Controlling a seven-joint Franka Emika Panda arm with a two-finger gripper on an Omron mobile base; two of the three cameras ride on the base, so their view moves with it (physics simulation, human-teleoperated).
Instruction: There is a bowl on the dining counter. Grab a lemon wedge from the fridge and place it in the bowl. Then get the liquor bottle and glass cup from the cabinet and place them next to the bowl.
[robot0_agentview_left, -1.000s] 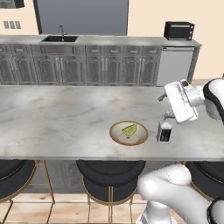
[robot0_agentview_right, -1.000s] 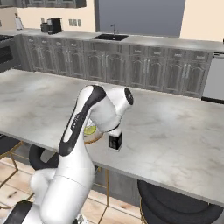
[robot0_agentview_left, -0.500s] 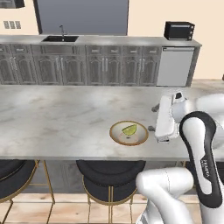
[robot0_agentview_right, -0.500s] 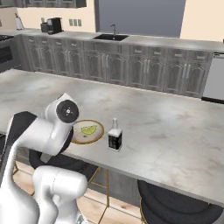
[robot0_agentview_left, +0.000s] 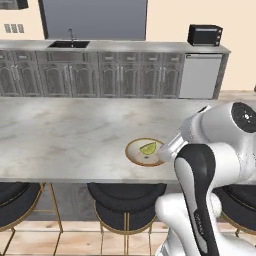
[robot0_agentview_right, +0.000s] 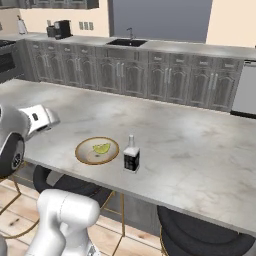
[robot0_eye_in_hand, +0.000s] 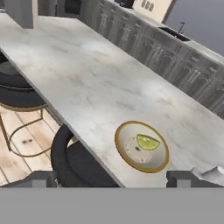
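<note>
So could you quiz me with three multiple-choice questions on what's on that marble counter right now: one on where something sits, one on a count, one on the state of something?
1. Where is the lemon wedge?
A. in the bowl
B. on the bare dining counter
C. on a stool

2. How many bottles stand on the dining counter?
A. none
B. one
C. three

3. How does the liquor bottle stand?
A. tipped on its side
B. upright beside the bowl
C. upright inside the bowl

Answers:
1 A, the wedge lies within the tan rim.
2 B, a single dark bottle shows.
3 B, its white neck points up, just outside the rim.
</note>
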